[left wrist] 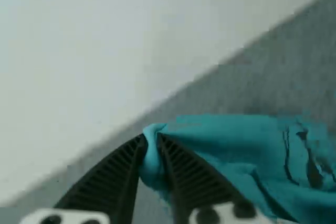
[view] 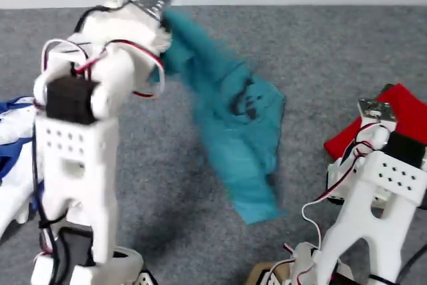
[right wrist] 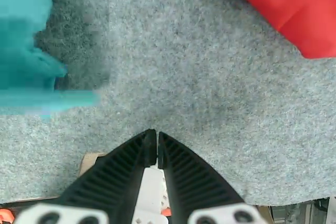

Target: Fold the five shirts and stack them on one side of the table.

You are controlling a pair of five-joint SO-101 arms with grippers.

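A teal shirt (view: 235, 131) with a dark print hangs lifted over the middle of the grey table, its lower end reaching toward the front. My left gripper (left wrist: 153, 148) is shut on a bunched edge of this teal shirt (left wrist: 247, 150), high near the back of the table. In the high view that gripper (view: 162, 28) sits at the shirt's upper end. My right gripper (right wrist: 157, 148) is shut with nothing in it, low over bare felt at the front right. A red shirt (view: 393, 121) lies at the right edge, beside the right arm. The teal shirt (right wrist: 26, 40) and red shirt (right wrist: 289, 3) both appear in the right wrist view.
A white and blue garment (view: 12, 158) lies at the left edge behind the left arm. Grey felt (view: 153, 185) covers the table. A pale wall (left wrist: 105, 40) rises behind the far edge. The table's front edge (right wrist: 89, 163) runs close under the right gripper.
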